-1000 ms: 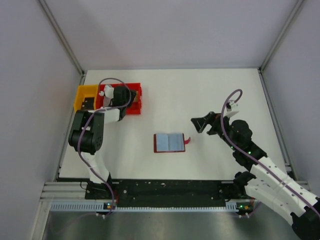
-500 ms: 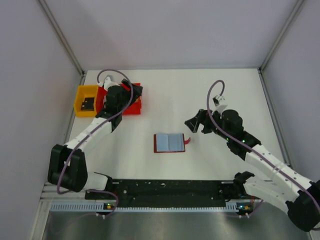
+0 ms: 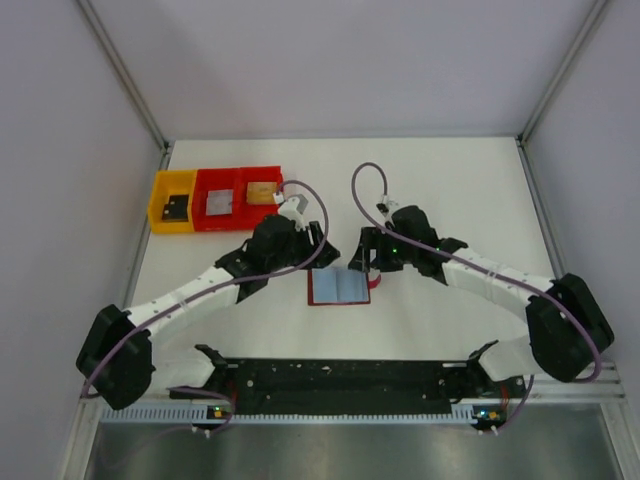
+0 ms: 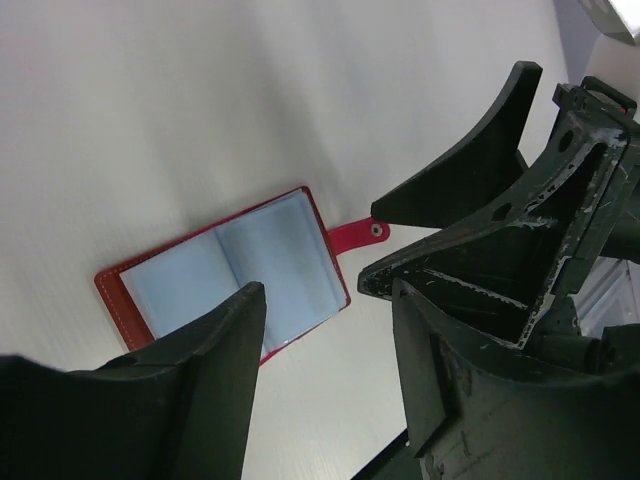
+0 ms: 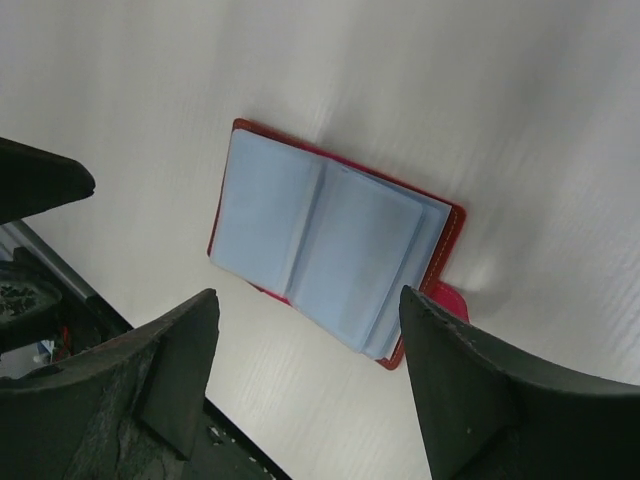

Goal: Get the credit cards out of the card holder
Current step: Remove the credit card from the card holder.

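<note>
1. The red wallet (image 3: 338, 287) lies open and flat on the white table (image 3: 450, 190), towards the front middle. Its grey-blue pockets face up and its little strap (image 4: 355, 235) sticks out on the robot's right.
2. Both arms lean in over it. The left gripper (image 4: 328, 295) hangs well above the table by the wallet's back left part, jaws spread with nothing between them.
3. The right gripper (image 5: 308, 297) hovers over the strap end, also spread wide and empty. Neither is touching the wallet yet.
4. I can't tell from here whether cards sit in those pockets; the sleeves all look one pale colour.
5. To my eye the step is getting a first hold. One gripper should press a cover flat while the other nips only a card's exposed edge.
6. Pull along the pocket's opening, low and slow. The wallet looks light and would likely slide or fold shut if dragged.
7. The yellow bin (image 3: 172, 200) and red bins (image 3: 240, 198) stand at the far left, well apart from the wallet, with small flat pieces inside.
</note>
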{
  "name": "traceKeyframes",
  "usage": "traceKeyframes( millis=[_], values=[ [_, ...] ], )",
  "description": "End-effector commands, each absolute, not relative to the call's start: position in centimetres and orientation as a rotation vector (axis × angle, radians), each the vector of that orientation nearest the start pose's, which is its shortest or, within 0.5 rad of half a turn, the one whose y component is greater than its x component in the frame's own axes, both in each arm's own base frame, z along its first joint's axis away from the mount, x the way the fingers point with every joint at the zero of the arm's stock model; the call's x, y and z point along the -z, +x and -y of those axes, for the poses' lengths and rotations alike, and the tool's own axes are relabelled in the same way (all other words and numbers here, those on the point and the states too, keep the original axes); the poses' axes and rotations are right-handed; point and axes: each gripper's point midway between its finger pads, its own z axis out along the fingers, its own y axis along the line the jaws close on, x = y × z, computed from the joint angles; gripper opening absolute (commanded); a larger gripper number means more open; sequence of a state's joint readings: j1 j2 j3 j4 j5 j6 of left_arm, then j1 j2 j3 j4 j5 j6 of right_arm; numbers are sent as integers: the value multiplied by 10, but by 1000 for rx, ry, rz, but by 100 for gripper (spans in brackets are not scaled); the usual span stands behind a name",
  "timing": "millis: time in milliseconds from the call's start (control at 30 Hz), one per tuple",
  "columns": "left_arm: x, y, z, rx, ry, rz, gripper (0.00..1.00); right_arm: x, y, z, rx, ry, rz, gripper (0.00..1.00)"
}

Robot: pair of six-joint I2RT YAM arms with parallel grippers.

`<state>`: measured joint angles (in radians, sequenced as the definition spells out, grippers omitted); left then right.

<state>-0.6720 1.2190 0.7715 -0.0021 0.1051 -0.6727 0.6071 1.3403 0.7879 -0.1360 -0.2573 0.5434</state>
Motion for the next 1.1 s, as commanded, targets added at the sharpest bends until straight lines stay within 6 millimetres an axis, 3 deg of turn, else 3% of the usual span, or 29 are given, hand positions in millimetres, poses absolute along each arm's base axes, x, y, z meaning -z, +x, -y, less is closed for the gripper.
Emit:
traceKeyframes(
  millis=[0,200,467,833,1067],
  values=[
    [-151,265,281,945,152,-2189,56,-103,257,-282,-887,-256,-2439,70],
    [-110,255,288,967,164,-2300,43,-75,257,-287,-840,-207,-2526,62],
    [-60,235,283,968,72,-2472,34,-61,253,-286,-829,-192,-2565,58],
    [-34,218,275,968,-17,-2558,26,-47,249,-288,-840,-170,-2603,58],
    [-27,213,277,977,-22,-2584,25,-56,246,-301,-933,-201,-2582,52]
  ],
)
